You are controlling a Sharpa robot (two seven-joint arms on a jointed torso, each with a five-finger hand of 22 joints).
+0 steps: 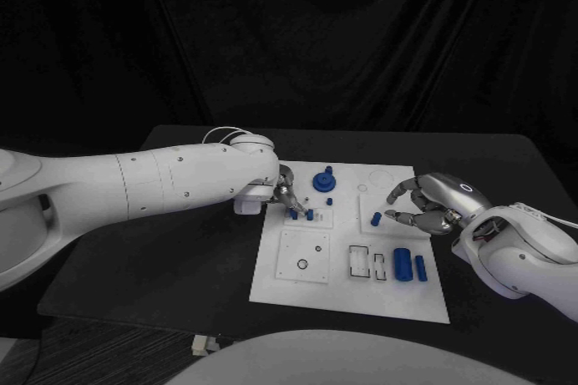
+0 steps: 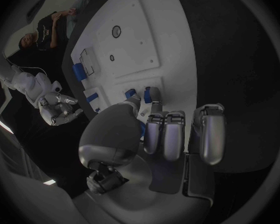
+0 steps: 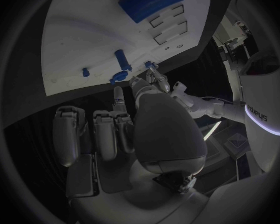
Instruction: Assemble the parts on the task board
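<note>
The white task board (image 1: 316,276) lies in the middle of the table. My left hand (image 1: 286,193) is over its left side, and the thumb and a finger pinch a small blue peg (image 1: 296,211) (image 2: 147,94) that stands in the board. A second peg (image 1: 311,214) stands right beside it. A blue round part (image 1: 323,182) sits just behind them. My right hand (image 1: 422,205) hovers at the board's right side, fingers apart and curved, holding nothing. Its fingertips are close to a short blue piece (image 1: 376,219). The right wrist view shows my left hand (image 3: 162,82) near that blue round part (image 3: 119,76).
A blue cylinder (image 1: 401,264) and a blue bar (image 1: 420,266) lie at the board's near right. A square plate with small holes (image 1: 304,255) is at the near left. Bare black table (image 1: 169,260) surrounds the board.
</note>
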